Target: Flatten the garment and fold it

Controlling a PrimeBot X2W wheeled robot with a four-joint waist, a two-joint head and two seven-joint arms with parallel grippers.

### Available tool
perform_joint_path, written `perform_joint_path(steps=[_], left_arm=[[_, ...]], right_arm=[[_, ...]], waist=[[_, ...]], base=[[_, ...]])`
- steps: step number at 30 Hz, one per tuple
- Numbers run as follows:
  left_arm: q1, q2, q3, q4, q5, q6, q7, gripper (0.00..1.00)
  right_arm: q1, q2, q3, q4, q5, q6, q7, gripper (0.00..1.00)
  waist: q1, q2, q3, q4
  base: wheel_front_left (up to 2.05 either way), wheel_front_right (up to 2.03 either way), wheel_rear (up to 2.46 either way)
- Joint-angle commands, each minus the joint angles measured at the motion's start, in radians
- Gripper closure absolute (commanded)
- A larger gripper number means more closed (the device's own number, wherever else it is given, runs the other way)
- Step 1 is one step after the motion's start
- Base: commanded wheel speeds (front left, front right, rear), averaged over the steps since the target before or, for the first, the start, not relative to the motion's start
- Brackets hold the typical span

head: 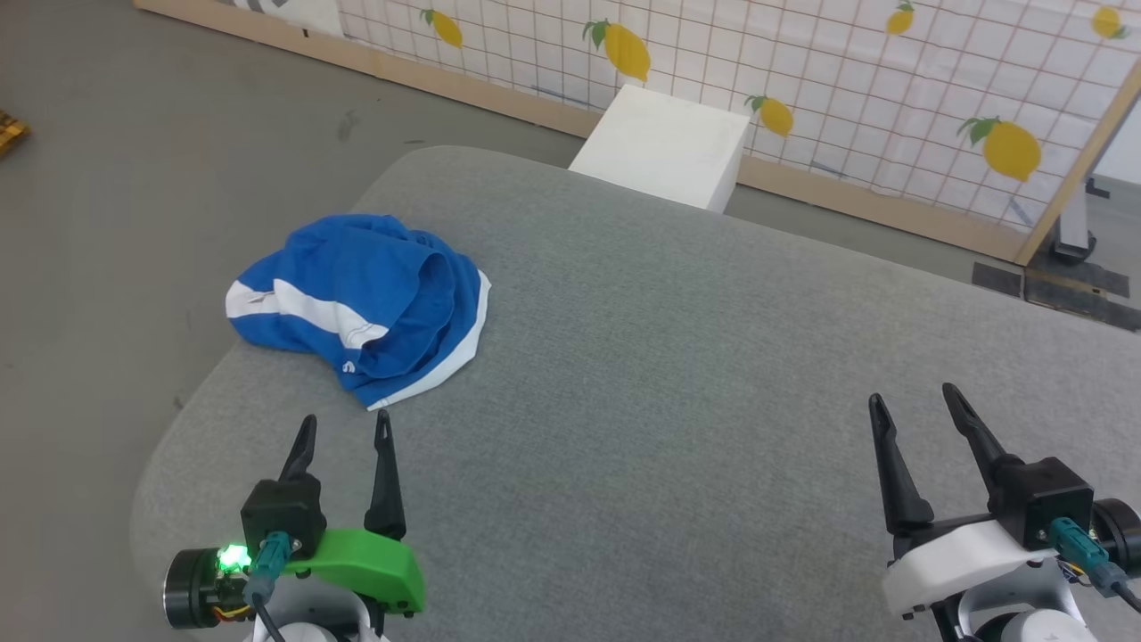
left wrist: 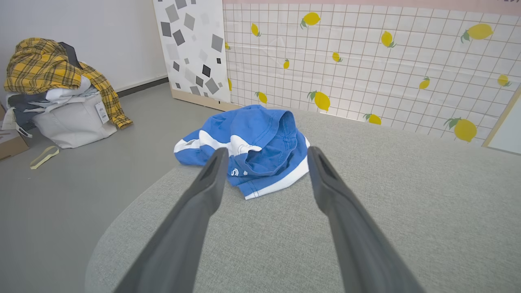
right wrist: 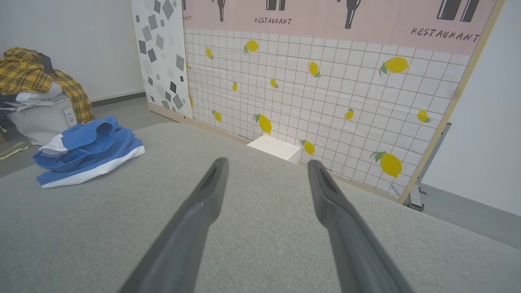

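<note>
**1. Status.** The bright blue soft-fabric shorts with white side stripes and white hem trim (head: 357, 299) lie in a crumpled heap at the left edge of the grey fabric-covered padded surface (head: 677, 383), toward its far left corner. The heap's left side sits at the rim and may hang slightly over it (the left wrist view suggests this; I cannot confirm it). No flattening or folding is done yet.

**2. Grippers.** The left gripper (head: 346, 416) hovers just short of the garment's near hem, with its fingers moderately spread and nothing between them. The right gripper (head: 912, 393) sits toward the right end of the near edge, well apart from the garment. Its fingers are spread about as wide, and it is also empty.

**3. Hazards, as I judge them.**
- A pull toward the left edge can drag the soft fabric off onto the floor.
- The layers are bunched. A pinch at the hem can take several plies at once, leaving a twisted lump instead of a flat panel.
- A low approach can snag a fingertip in the surface covering.
- The right arm must cross most of the surface, and a careless path risks contact with the left arm.
</note>
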Motion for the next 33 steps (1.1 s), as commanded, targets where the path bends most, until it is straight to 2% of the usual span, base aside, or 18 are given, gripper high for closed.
perform_joint_path(steps=[1, 33], left_arm=[[-0.01, 0.005, -0.003, 0.005, -0.003, 0.008, -0.013, 0.0], [-0.012, 0.016, -0.019, 0.033, -0.033, 0.045, -0.078, 0.0]], right_arm=[[0.007, 0.001, -0.006, -0.001, -0.005, -0.001, -0.013, 0.0], [0.013, 0.002, -0.024, 0.013, 0.007, -0.002, -0.061, 0.0]], waist=[[0.0, 0.0, -0.002, 0.013], [0.0, 0.0, -0.003, 0.165]], base=[[0.0, 0.0, 0.0], [0.0, 0.0, 0.0]])
